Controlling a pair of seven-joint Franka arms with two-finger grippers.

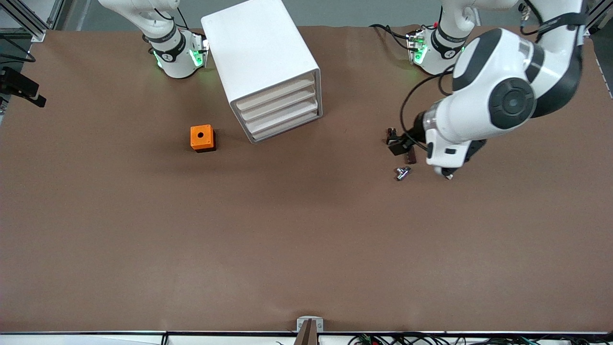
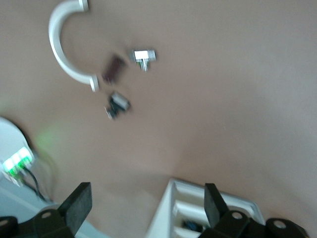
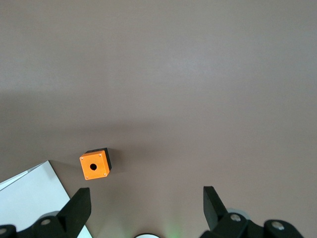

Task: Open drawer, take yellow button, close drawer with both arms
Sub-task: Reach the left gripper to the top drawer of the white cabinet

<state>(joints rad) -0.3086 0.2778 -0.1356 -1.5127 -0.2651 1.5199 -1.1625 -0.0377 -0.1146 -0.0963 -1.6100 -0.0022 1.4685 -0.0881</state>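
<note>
The white cabinet (image 1: 261,52) stands near the arms' bases, and its four drawers look pushed in. The top drawer (image 1: 277,95) sits flush with the three below. The cabinet's drawer side also shows in the left wrist view (image 2: 171,213), where a small dark blue thing (image 2: 190,225) lies in one drawer slot. I cannot tell whether that is the button; no orange-yellow cap shows. My left gripper (image 1: 398,145) (image 2: 146,208) is open and empty, high over the table, and points mostly down. My right gripper (image 3: 147,213) is open and empty, high near its base, at the left edge of the front view.
An orange cube with a hole (image 1: 202,138) (image 3: 94,166) sits on the brown table beside the cabinet, toward the right arm's end. Small parts lie under the left gripper: a metal piece (image 1: 402,172) (image 2: 143,57), a brown piece (image 1: 411,156) (image 2: 113,69) and a black piece (image 1: 391,135) (image 2: 118,104). A white curved piece (image 2: 62,47) is close by.
</note>
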